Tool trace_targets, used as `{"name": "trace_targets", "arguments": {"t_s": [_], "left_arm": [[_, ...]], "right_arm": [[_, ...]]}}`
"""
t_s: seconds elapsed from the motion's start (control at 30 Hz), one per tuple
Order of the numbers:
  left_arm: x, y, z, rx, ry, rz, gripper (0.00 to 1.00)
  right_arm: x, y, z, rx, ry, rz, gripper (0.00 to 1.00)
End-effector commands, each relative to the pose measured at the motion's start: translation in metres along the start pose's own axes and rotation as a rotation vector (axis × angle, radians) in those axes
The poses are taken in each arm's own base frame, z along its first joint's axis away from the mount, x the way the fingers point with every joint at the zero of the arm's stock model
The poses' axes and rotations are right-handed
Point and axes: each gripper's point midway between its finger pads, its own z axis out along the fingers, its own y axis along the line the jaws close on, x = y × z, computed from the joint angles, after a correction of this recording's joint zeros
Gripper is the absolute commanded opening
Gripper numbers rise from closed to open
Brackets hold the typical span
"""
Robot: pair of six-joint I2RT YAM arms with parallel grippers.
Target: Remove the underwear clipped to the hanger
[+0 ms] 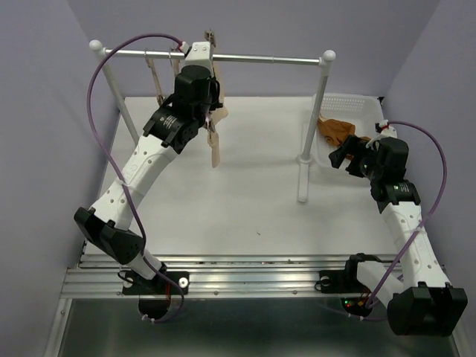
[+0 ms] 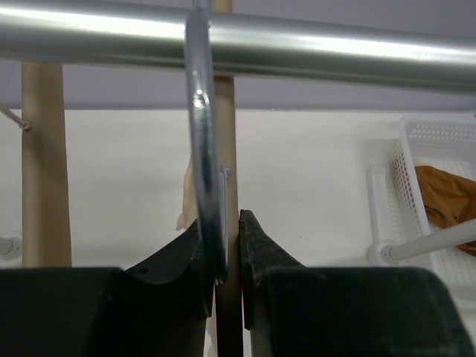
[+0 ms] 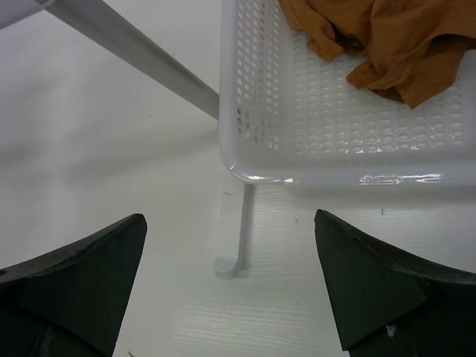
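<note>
Hanger (image 1: 215, 149) hung from rail (image 1: 260, 59), rear left; basket (image 1: 349, 98) stood right of post (image 1: 311, 111), cloth (image 1: 336, 130) inside.

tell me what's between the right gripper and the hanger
In the top external view, the rack's white right post stands between the right gripper and the hanger; the rest of that stretch is bare table.

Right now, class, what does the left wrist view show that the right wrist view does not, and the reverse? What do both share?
Only the left wrist view: the metal rail, and the left gripper with its fingers closed on the hanger at its wire hook. Only the right wrist view: the right gripper with its fingers spread open, and a slanting white rack leg. Both: the white table and the white basket holding the orange-brown cloth.
</note>
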Motion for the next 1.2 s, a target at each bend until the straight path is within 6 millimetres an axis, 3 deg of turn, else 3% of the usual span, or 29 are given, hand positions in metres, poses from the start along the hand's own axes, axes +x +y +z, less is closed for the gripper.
{"name": "trace_targets", "arguments": {"t_s": [0.0, 0.3, 0.33, 0.5, 0.57, 0.6, 0.63, 0.7, 0.73, 0.9, 0.93, 0.97, 1.0, 1.03, 1.17], "left_arm": [[-0.044, 0.000, -0.033, 0.048, -0.157, -0.051, 0.00], [-0.026, -0.005, -0.060, 0.149, -0.153, -0.023, 0.00], [-0.016, -0.005, -0.060, 0.155, -0.135, -0.011, 0.00], [-0.002, -0.007, -0.082, 0.240, -0.136, -0.008, 0.00], [0.017, -0.005, -0.090, 0.259, -0.104, -0.015, 0.00], [0.013, -0.006, -0.096, 0.274, -0.115, -0.031, 0.00], [0.027, -0.006, -0.097, 0.283, -0.089, -0.033, 0.00], [0.035, -0.009, -0.108, 0.316, -0.072, -0.049, 0.00], [0.050, -0.006, -0.109, 0.311, -0.034, -0.042, 0.00], [0.104, -0.015, -0.135, 0.413, 0.108, -0.076, 0.00], [0.132, -0.015, -0.138, 0.424, 0.172, -0.067, 0.00], [0.144, -0.016, -0.143, 0.450, 0.200, -0.065, 0.00], [0.150, -0.025, -0.161, 0.546, 0.216, -0.071, 0.00], [0.170, -0.024, -0.167, 0.570, 0.258, -0.065, 0.00], [0.182, -0.032, -0.211, 0.768, 0.266, -0.065, 0.00]], "right_arm": [[-0.012, 0.003, -0.002, -0.013, -0.029, -0.025, 1.00], [-0.010, 0.009, -0.002, -0.053, -0.018, -0.041, 1.00], [-0.010, 0.011, -0.002, -0.060, -0.020, -0.047, 1.00], [-0.009, 0.025, -0.006, -0.149, -0.018, -0.088, 1.00], [-0.006, 0.035, -0.010, -0.214, -0.007, -0.107, 1.00], [-0.005, 0.039, -0.011, -0.236, -0.003, -0.109, 1.00], [-0.004, 0.042, -0.012, -0.254, 0.000, -0.121, 1.00], [0.000, 0.052, -0.017, -0.325, 0.011, -0.142, 1.00], [0.000, 0.057, -0.019, -0.353, 0.009, -0.164, 1.00], [0.016, 0.101, -0.043, -0.613, 0.043, -0.285, 1.00], [0.019, 0.107, -0.047, -0.650, 0.048, -0.305, 1.00], [0.025, 0.116, -0.052, -0.708, 0.063, -0.323, 1.00], [0.028, 0.122, -0.055, -0.741, 0.071, -0.341, 1.00], [0.036, 0.135, -0.060, -0.796, 0.086, -0.382, 1.00], [0.073, 0.168, -0.058, -0.943, 0.221, -0.467, 1.00]]}}
